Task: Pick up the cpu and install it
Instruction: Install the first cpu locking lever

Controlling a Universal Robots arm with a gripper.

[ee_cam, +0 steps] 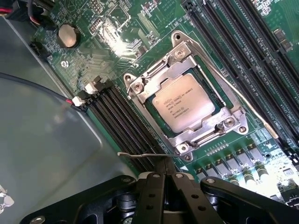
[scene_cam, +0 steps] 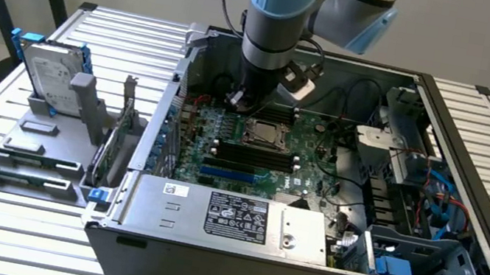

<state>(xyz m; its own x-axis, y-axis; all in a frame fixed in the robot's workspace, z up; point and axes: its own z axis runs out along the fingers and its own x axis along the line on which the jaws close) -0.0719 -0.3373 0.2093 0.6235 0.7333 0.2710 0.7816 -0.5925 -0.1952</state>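
Pincer [ee_cam: 164, 175] closed above socket, cpu [ee_cam: 183, 108] seated flat, square.

cpu [ee_cam: 183, 108] print too small to read; gripper [ee_cam: 164, 171] body cropped (lower edge)

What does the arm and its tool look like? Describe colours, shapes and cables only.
The arm is a thick silver-grey cylinder with light blue caps at its joints. A black cable runs down alongside it toward the wrist, where a dark section carries a small white block. In the wrist view, the tool is black metal: flat plates with round bolt heads, converging into a narrow tip.
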